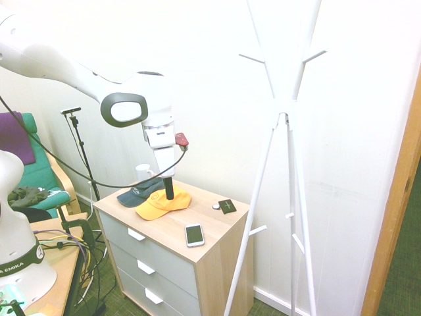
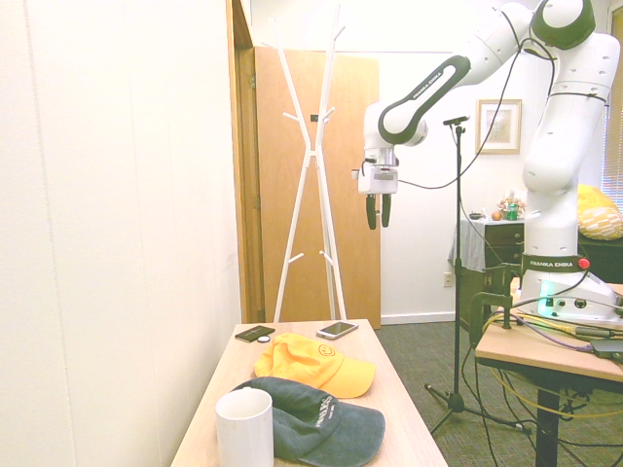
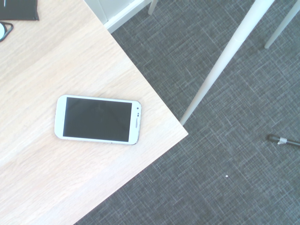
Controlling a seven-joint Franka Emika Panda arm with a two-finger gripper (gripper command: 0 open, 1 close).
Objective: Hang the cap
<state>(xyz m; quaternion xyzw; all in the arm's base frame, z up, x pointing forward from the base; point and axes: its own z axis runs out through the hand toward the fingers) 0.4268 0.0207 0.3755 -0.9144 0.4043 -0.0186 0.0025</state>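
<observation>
Black-fingered hand (image 2: pixel 379 211) hangs wide open and empty, high above the cap (image 2: pixel 313 362).

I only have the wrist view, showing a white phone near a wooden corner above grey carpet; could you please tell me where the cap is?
Observer: The orange cap lies on the dresser top, beside a dark cap.
Operator: Is the gripper holding anything?
Observer: No, the gripper hangs open and empty, well above the top.
Operator: Where would the cap hang?
Observer: A white coat stand rises beside the dresser, its pegs bare.
Operator: Anything else near the caps?
Observer: A white mug stands next to the dark cap.
</observation>
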